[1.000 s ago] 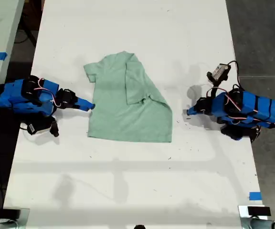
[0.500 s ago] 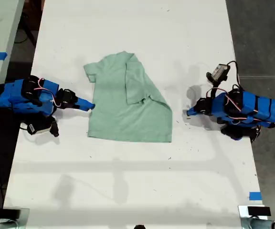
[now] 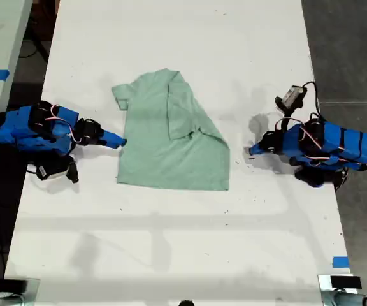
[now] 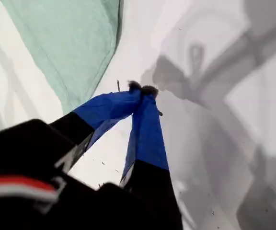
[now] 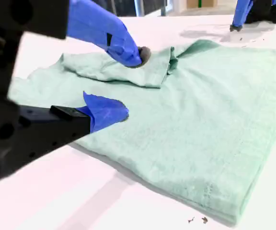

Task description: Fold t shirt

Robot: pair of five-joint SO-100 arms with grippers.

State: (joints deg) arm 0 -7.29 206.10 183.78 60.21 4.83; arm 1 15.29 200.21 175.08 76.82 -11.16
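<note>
Exterior view: the t shirt [image 3: 171,137] lies half-folded; second pincer [image 5: 123,84] gapes wide at its edge, first pincer [image 4: 143,91] pinched closed, empty.

Hardly any change noted vs. earlier pics: the pincer [image 3: 121,142] at the exterior view's left is seen still at the t shirt [image 3: 171,137] edge.

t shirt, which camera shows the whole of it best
The exterior view: the whole t shirt lies there on the white table, one side folded over. The second wrist view shows most of it close and low, with the open pincer at its edge. The first wrist view catches only a corner.
</note>
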